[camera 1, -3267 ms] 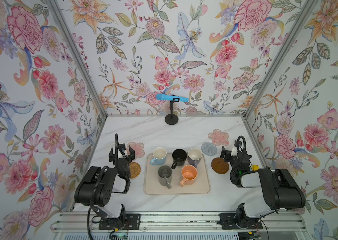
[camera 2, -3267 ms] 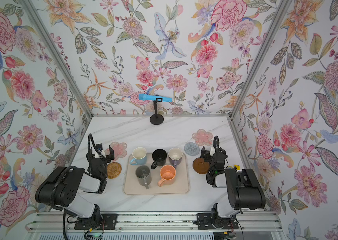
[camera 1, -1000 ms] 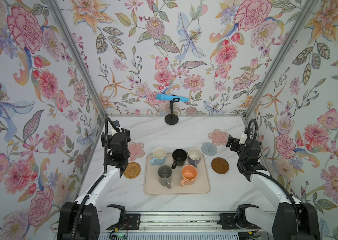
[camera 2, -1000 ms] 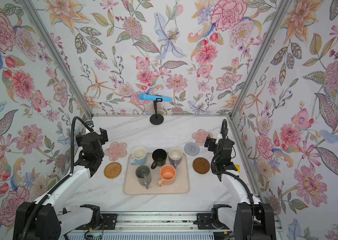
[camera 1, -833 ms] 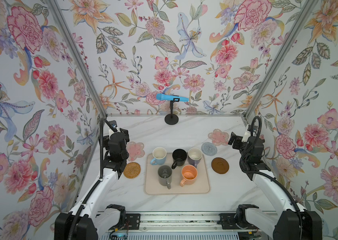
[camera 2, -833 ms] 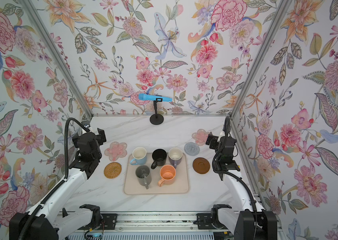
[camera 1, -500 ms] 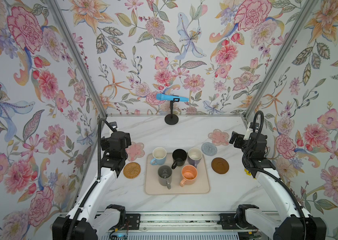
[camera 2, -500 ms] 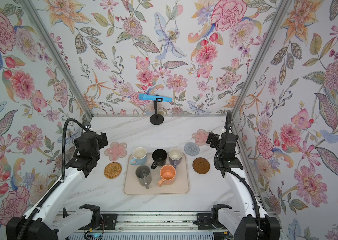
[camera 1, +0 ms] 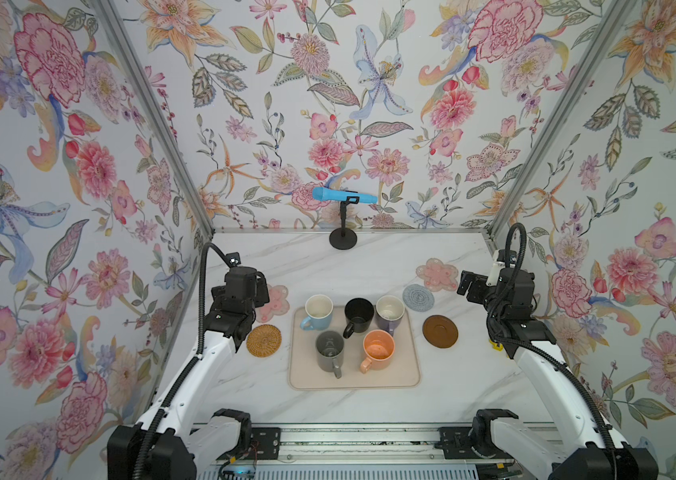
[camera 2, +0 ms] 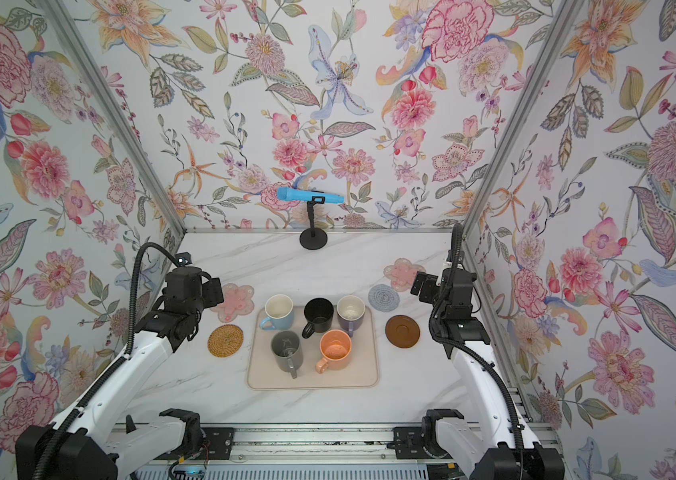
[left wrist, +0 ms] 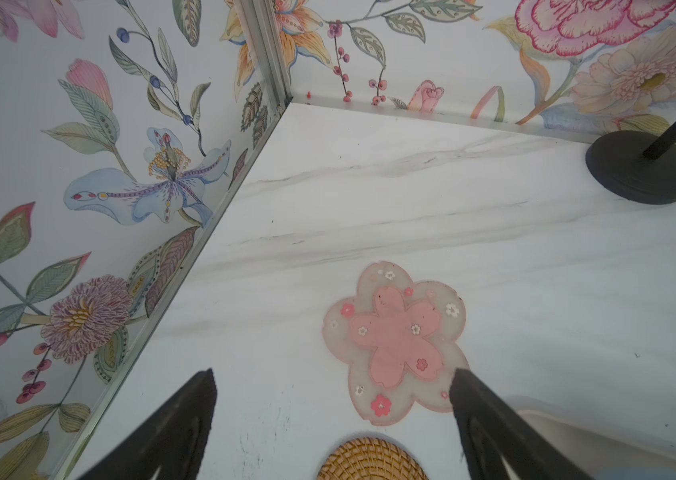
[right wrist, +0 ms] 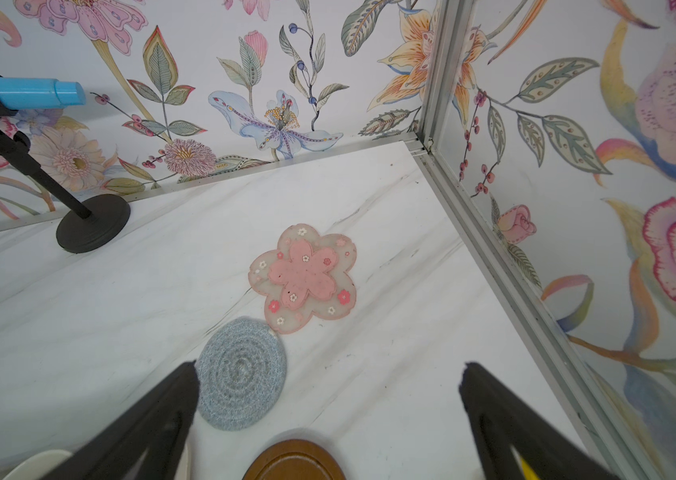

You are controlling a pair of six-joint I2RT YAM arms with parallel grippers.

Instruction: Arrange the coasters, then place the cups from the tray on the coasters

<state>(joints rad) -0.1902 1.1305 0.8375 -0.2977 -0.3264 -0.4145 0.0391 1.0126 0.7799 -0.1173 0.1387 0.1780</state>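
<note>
Wrist views are showing left fingers (left wrist: 178, 428) and right fingers (right wrist: 153, 419) spread wide, grasping nothing; only the top views, perhaps hiding those tips, are showing all five cups (camera 1: 377, 351) standing on the tray (camera 1: 369, 380); coasters (camera 1: 263, 340) are lying on the desk (camera 1: 328, 270) beside it.

**A flowered booth with a stand at the back**

A white, grey-veined marble tabletop (camera 1: 348, 266) is closed in on three sides by walls of floral wallpaper (camera 1: 328, 83). The walls meet at bare aluminium corner posts (camera 1: 153, 116). Near the middle of the back edge stands a black stand with a round disc base (camera 1: 334, 243). Its thin upright stem carries a bright blue bar (camera 1: 328, 194), which lies level in a black clip.
</note>
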